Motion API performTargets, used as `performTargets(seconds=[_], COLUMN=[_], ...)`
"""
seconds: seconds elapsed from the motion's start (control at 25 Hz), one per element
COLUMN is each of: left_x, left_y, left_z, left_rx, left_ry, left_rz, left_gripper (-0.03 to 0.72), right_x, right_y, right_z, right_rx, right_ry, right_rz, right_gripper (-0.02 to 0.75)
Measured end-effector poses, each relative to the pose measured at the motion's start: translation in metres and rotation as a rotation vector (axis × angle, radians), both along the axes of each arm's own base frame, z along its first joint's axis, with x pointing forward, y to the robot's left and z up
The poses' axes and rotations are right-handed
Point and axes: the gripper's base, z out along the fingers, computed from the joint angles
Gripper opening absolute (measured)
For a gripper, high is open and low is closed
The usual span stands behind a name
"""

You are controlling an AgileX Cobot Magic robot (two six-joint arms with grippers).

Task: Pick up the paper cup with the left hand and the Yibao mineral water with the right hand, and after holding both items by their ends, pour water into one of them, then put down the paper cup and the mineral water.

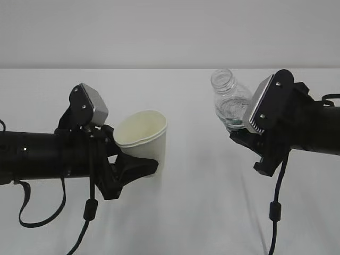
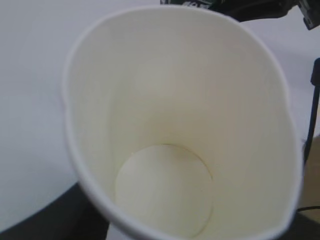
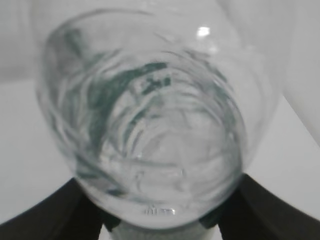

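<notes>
The white paper cup sits in my left gripper, whose black fingers are shut on its lower part. The cup leans a little, and its rim is squeezed to an oval. In the left wrist view the cup's cream inside fills the frame and looks empty. My right gripper is shut on the lower part of the clear Yibao mineral water bottle. The bottle is held above the table, capless neck up and leaning left. In the right wrist view the bottle fills the frame between black fingers, with green label tints and water inside.
The white table runs to a pale wall at the back. Black cables hang under both arms. A gap of bare table lies between cup and bottle. The right arm's dark parts show beyond the cup's rim.
</notes>
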Motion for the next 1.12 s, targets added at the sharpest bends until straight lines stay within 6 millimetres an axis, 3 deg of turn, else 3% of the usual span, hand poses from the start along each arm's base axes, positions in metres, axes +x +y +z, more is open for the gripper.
performTargets(seconds=[0.2, 0.64, 1.12], left_x=[-0.001, 0.006, 0.005], left_y=[-0.017, -0.025, -0.036], left_z=[-0.008, 0.003, 0.000], left_rx=[-0.001, -0.030, -0.021], left_ry=[0.022, -0.018, -0.016], left_rz=[-0.070, -0.109, -0.167], left_gripper=[0.417, 0.415, 0.412], right_x=[-0.001, 0.012, 0.014], right_y=[0.003, 0.004, 0.004], right_z=[0.000, 0.014, 0.017], right_rx=[-0.016, -0.118, -0.195], right_ry=[-0.001, -0.059, -0.093], right_rz=[0.018, 0.056, 0.111], right_gripper=[0.465, 0.464, 0.463])
